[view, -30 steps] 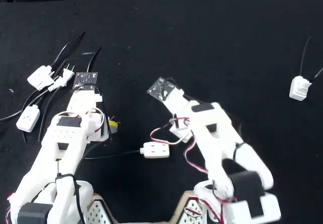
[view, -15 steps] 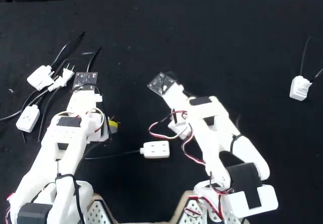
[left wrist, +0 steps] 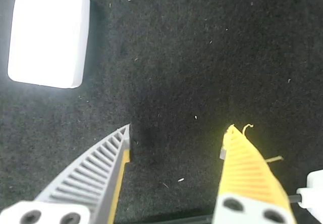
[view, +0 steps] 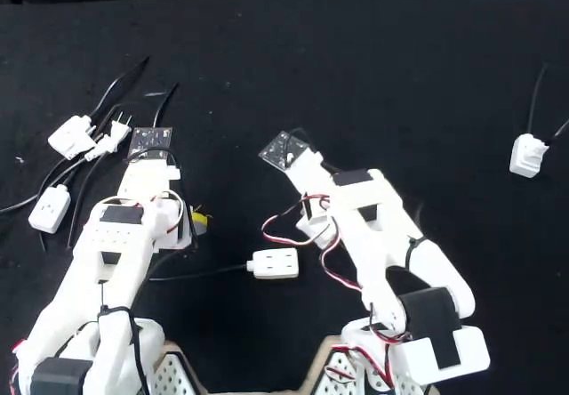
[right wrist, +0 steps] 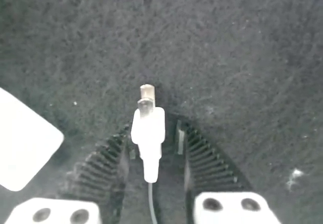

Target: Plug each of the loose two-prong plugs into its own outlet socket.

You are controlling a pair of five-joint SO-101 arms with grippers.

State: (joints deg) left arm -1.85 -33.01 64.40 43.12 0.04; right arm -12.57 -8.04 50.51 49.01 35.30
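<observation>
- Over the last second the right arm has shifted: its shoulder block has drawn in toward the middle and its wrist has turned a little. The left arm and all the loose parts lie as they did.
- At the far left of the black table [view: 400, 66], a white outlet socket [view: 49, 208] sits among dark cords. A loose plug [view: 116, 135] lies just above it, prongs showing, beside another white piece [view: 69, 135].
- The left gripper [left wrist: 176, 129] hangs just beside that cluster. Its jaws are spread wide with nothing between them, only bare cloth.
- In the middle, a second socket [view: 276, 263] lies flat between the two arms, its cord running off toward the left arm.
- The right gripper [view: 284, 150] is closing on a loose plug [right wrist: 148, 130], with the prongs pointing out past the fingertips and the cord trailing back between the jaws.
- Far right, another white plug piece [view: 529, 155] lies well apart, untouched.
- By my reading, the step in hand is gripping the plug to pick it up. The next move needs its prongs lined up square with the slots, probably the middle socket's. That socket is loose, so it may slide when pushed and the free gripper may have to steady it.
</observation>
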